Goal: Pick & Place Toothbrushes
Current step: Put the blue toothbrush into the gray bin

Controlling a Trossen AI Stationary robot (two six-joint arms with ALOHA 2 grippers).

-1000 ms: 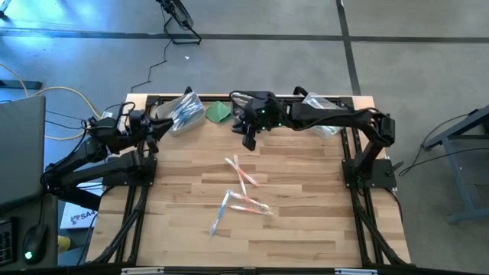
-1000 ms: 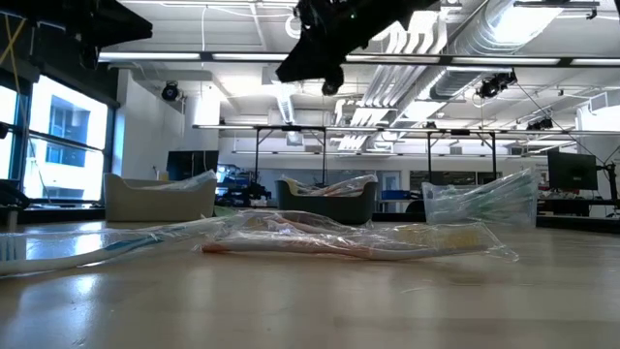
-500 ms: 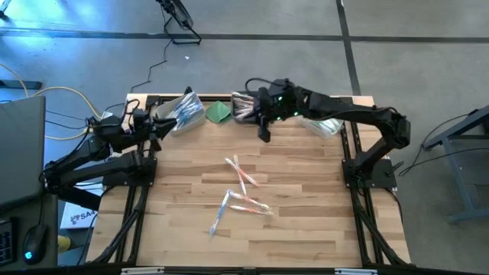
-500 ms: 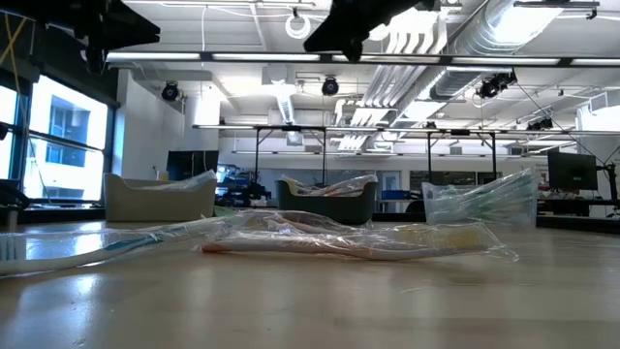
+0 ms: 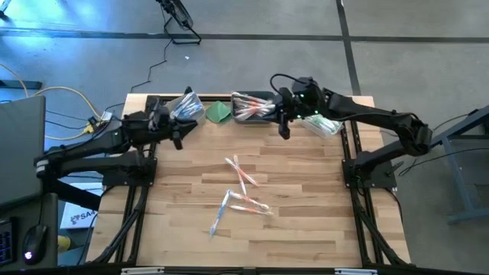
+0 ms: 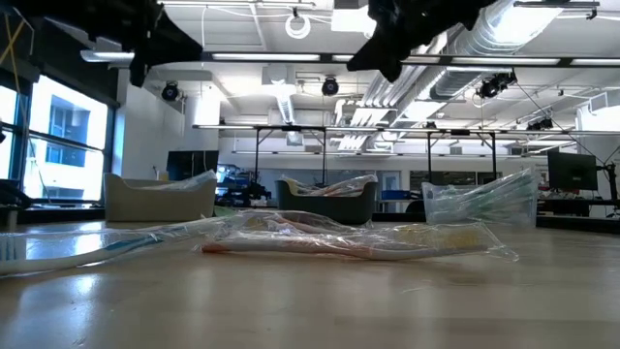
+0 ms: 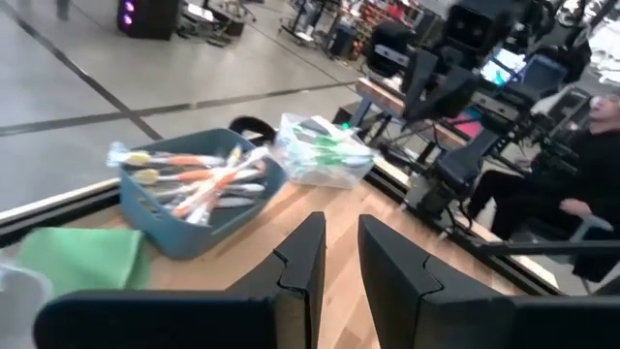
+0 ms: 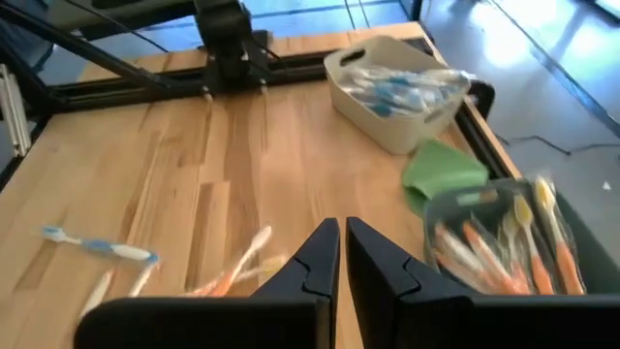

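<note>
- The loose toothbrushes (image 5: 241, 189) lie in a small scatter near the middle of the table (image 5: 306, 221), apart from the bins along the far edge.
- From the right gripper (image 5: 284, 131), which hovers over the far edge just beside the dark bin (image 5: 252, 107), the scatter lies toward about 7 o'clock in the overhead view, a fair way off.
- From the left gripper (image 5: 177, 140), hovering near the far left corner beside the pale bin (image 5: 183, 111), the same scatter lies toward about 4 o'clock, at a similar remove; neither arm is clearly the nearer, I judge.
- Long axes differ: the orange-tipped brush (image 5: 243, 174) runs roughly from 11 to 5 o'clock, the bluish one (image 5: 220, 213) from about 1 to 7, and a wrapped one (image 5: 251, 202) lies nearly across, 10 to 4.
- The right gripper's fingers (image 8: 320, 254) are pressed together with nothing between them.
- The left gripper's fingers (image 7: 300, 260) stand a narrow slot apart and carry nothing.
- The dark bin already holds orange-handled brushes, the pale bin blue ones, and a green cloth (image 5: 219, 111) lies between the 2.
- Whichever arm goes, my guess is it must open, come down toward the table's middle and turn its jaws across the chosen brush's length.
</note>
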